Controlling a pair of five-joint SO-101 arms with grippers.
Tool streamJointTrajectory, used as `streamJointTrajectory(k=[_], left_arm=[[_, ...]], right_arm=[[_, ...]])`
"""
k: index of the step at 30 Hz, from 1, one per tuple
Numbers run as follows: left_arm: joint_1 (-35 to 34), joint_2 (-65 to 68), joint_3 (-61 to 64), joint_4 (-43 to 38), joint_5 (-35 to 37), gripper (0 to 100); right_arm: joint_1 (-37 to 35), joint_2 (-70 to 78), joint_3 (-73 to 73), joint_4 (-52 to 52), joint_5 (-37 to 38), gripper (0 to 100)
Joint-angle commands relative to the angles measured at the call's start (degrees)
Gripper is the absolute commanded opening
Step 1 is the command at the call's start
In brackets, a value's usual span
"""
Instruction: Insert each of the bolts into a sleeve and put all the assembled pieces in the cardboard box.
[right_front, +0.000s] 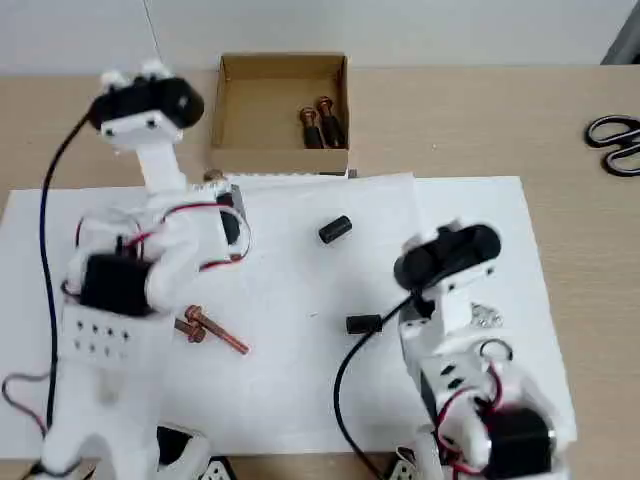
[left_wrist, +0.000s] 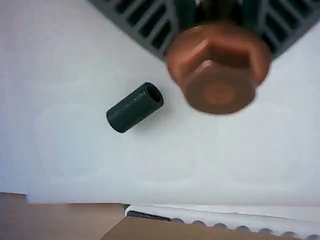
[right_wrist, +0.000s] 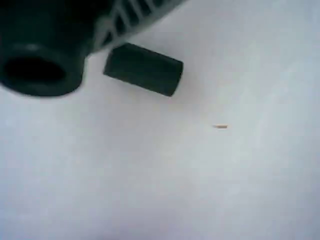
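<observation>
Bolt (left_wrist: 218, 70) clamped in our left end effector (left_wrist: 217, 17) by the cardboard box (right_front: 283, 158); our right end effector (right_wrist: 55, 35) grips a sleeve (right_wrist: 35, 70); we see a loose sleeve (right_front: 335, 229) near the box.

Lab bench: paper-covered table (right_front: 500, 120), scissors (right_front: 615, 143).

**One camera overhead, two low over the sheet**

The high view looks down from a fixed spot over the table (right_front: 560, 110). The arm bases are at its near edge and the cardboard box (right_front: 283, 160) is at the far side. The left wrist view sits close above the white sheet (left_wrist: 75, 165), with a held bolt (left_wrist: 218, 70) right at the lens. The sleeve (left_wrist: 135, 107) lying before it is the sleeve nearer the box in the high view. The right wrist view looks down on the same sheet (right_wrist: 200, 190) from closer still.
</observation>
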Motion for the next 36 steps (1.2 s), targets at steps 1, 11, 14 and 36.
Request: streamJointTrajectory(k=[1, 11, 14, 36], left_arm=[[0.26, -8.79, 11.38, -9.58, -0.35, 0], [0.35, -27.60, 35.65, -32.09, -0.09, 0], [0.35, -31.91, 39.25, -34.02, 1.23, 0], [10.37, -65.32, 64.66, -42.73, -1.23, 1]], right_arm=[[-2.59, -7.96, 5.27, -1.71, -0.79, 0.2], [-9.27, -16.92, 18.02, -13.05, -0.70, 0.2], [-12.00, -17.27, 21.71, -18.59, -0.53, 0.2], [-29.67, -17.19, 36.75, -41.27, 2.20, 0.2]])
